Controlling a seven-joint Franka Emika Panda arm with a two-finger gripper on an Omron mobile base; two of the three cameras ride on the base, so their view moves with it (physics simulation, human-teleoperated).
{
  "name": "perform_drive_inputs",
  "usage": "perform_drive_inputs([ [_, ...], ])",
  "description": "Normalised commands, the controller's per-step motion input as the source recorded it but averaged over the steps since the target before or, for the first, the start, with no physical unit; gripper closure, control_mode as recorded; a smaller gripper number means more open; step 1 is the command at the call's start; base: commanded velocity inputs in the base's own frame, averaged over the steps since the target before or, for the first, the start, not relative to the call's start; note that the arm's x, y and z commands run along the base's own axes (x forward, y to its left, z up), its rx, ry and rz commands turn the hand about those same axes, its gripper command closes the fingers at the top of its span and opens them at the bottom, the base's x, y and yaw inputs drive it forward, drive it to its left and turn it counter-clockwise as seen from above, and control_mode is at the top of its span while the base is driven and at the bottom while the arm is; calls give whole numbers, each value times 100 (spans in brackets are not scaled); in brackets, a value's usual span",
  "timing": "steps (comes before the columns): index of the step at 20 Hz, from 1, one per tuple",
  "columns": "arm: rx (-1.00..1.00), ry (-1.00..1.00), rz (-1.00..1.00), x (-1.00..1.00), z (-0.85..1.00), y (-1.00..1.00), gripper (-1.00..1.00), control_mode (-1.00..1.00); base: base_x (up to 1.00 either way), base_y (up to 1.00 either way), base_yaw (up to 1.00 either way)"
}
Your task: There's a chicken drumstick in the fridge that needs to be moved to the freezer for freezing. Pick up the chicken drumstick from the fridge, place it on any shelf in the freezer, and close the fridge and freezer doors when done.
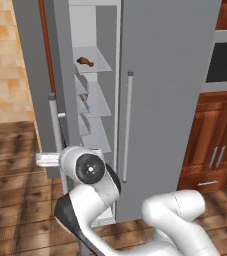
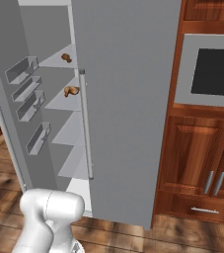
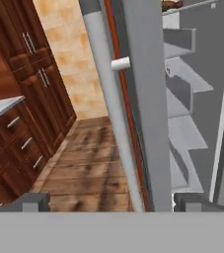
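The small brown chicken drumstick with a pale bone end point(image 1: 85, 62) lies on a white freezer shelf point(image 1: 101, 65), upper-left. It is probably light, stiff and slightly slippery; grasp mid-body. The gripper point(image 3: 111, 201) stands wide apart, empty.

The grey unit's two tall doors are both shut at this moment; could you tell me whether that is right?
Not quite: only the wider right-hand door is shut. The narrower left-hand door stands open, baring the slim white shelves behind it, as the right base view shows.
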Motion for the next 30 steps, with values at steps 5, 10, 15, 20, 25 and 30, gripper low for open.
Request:
perform_drive_inputs([
  [5,0,-14,-8,23,-37,84,-100,-100,0,0,0],
  [10,-2,-16,-13,22,-34,76,-100,-100,0,0,0],
  [15,-1,-7,-7,40,-43,10,-100,-100,0,0,0],
  [20,0,-9,-4,54,-41,0,-100,-100,0,0,0],
  [25,0,-3,-9,45,-21,16,-100,-100,0,0,0],
  [30,-2,-6,-17,38,-7,41,-100,-100,0,0,0],
])
